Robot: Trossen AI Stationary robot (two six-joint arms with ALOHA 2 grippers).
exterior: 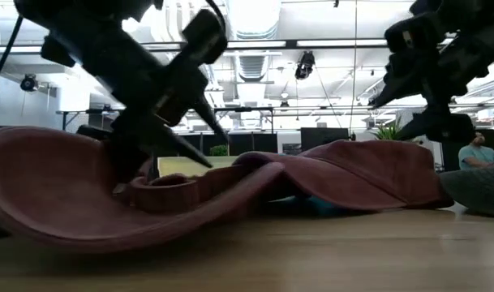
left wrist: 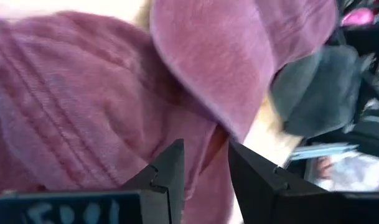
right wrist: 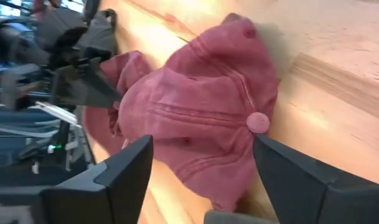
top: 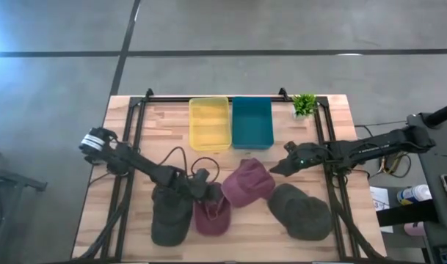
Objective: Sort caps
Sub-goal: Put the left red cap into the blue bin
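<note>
High view, looking straight down: wooden counter [top: 135,121] with a yellow bin [top: 209,123] and a teal bin [top: 252,122] side by side at the middle of the far edge, and a small green plant [top: 304,104] near the far right corner. Four caps clustered along the near half. Left olive cap [top: 170,214] toward the near edge, left of centre. Near maroon cap [top: 212,212] touching it on its right. Far maroon cap [top: 247,182] at the counter's centre, overlapping the near maroon one. Right olive cap [top: 301,211] right of centre, near the near edge. Left pincer [top: 202,185] low over the near maroon cap. Right pincer [top: 279,166] hovering just right of the far maroon cap, not touching.

Low view, level with the counter: near maroon cap [exterior: 84,195] filling the left foreground, brim curling forward, with the left pincer [exterior: 161,134] just above it. Far maroon cap [exterior: 368,174] behind, to the right. Right pincer high at upper right, clear of the fabric; fingers not readable here.

Left wrist view: two dark fingers [left wrist: 167,174] slightly apart, above a fold of maroon fabric; not pinching it.

Right wrist view: fingers [right wrist: 121,171] spread wide, far maroon cap [right wrist: 201,124] lying crown-up on the wood between and beyond them.
</note>
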